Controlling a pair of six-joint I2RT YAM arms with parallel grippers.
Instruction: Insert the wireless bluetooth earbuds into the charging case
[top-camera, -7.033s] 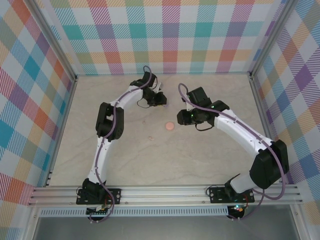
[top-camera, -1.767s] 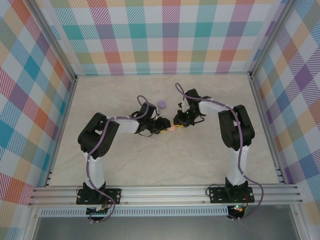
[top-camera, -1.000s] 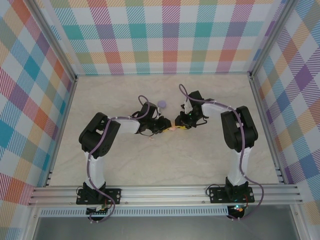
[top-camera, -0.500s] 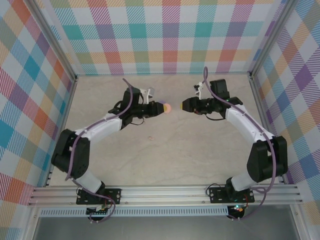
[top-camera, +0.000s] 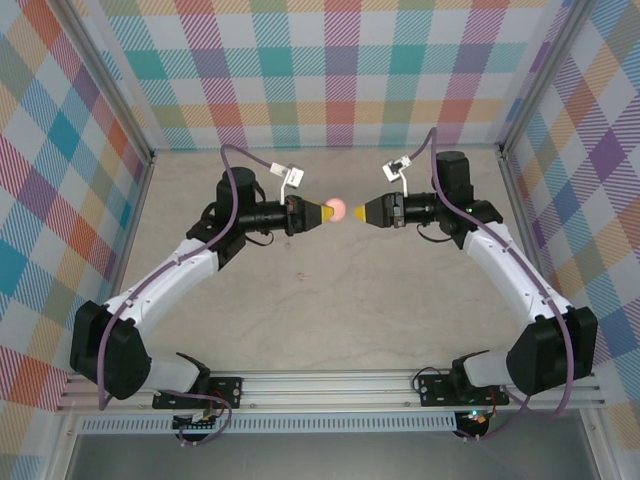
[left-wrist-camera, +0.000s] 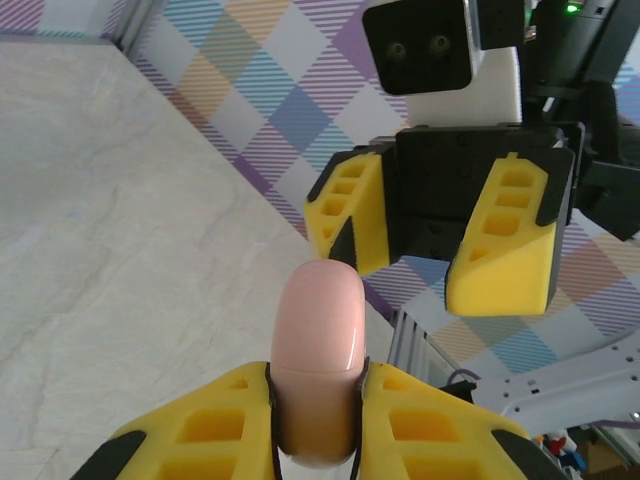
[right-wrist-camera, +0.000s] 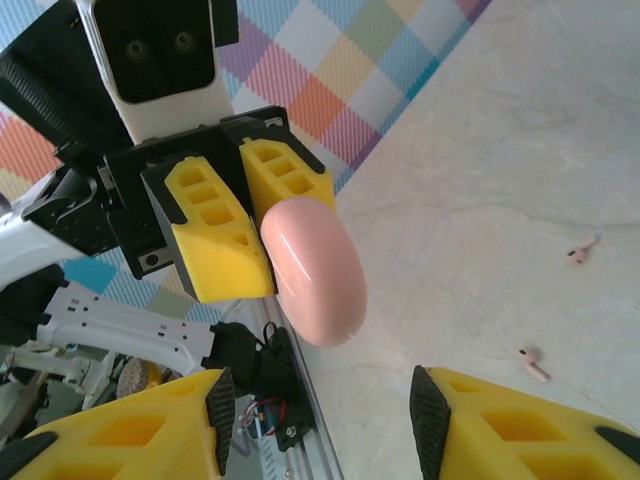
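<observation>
Now left end effector (top-camera: 324, 211) clamped on the pink charging case (top-camera: 337, 210), raised above the desk (top-camera: 400, 320) toward the back. Right end effector (top-camera: 358, 212) faces it just beside, jaws standing apart, not touching the case. Open air round both; plaid walls (top-camera: 340, 80) well apart. Pink earbud (right-wrist-camera: 579, 252) and second earbud (right-wrist-camera: 533, 362) lie loose on the desk below, near each other.
</observation>
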